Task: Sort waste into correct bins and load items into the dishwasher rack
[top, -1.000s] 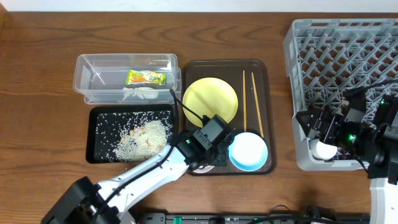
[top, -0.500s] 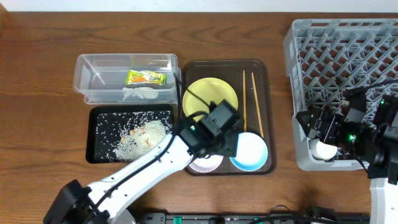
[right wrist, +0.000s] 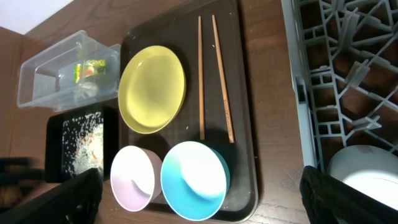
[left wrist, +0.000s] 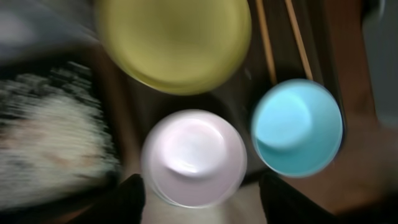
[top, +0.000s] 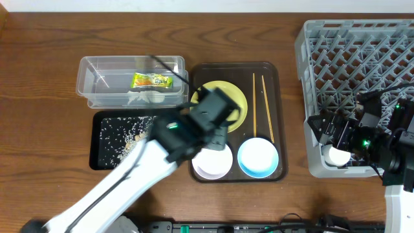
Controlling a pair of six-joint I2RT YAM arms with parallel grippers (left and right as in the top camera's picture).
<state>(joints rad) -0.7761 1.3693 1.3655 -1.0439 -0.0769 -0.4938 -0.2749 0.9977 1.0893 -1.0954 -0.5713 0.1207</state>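
Note:
A small white bowl point(top: 212, 162) stands upright on the brown serving tray point(top: 275, 77), next to the light-blue bowl point(top: 257, 157). My left gripper point(left wrist: 205, 202) hangs open above the white bowl point(left wrist: 193, 158), holding nothing; the view is blurred. The yellow-green plate point(top: 236, 103) is partly hidden by my left arm point(top: 187, 129). Two chopsticks point(top: 254, 103) lie to its right. My right gripper point(top: 331, 134) stands open at the dishwasher rack's point(top: 362, 58) front left corner, beside another white bowl point(right wrist: 367, 168) in the rack. The clear tub point(top: 103, 68) holds the wrapper point(top: 152, 81) and tissue point(top: 145, 97). Rice scraps lie in the black tray point(top: 103, 158).
The rack's near wall point(right wrist: 298, 93) rises right of the brown tray point(right wrist: 245, 124). The tub sits behind the black tray, both left of the brown tray. Bare wooden table point(top: 39, 97) lies at the far left.
My left gripper has opened, let go of the white bowl on the brown tray and lifted up and back toward the plate. The right arm has stayed put.

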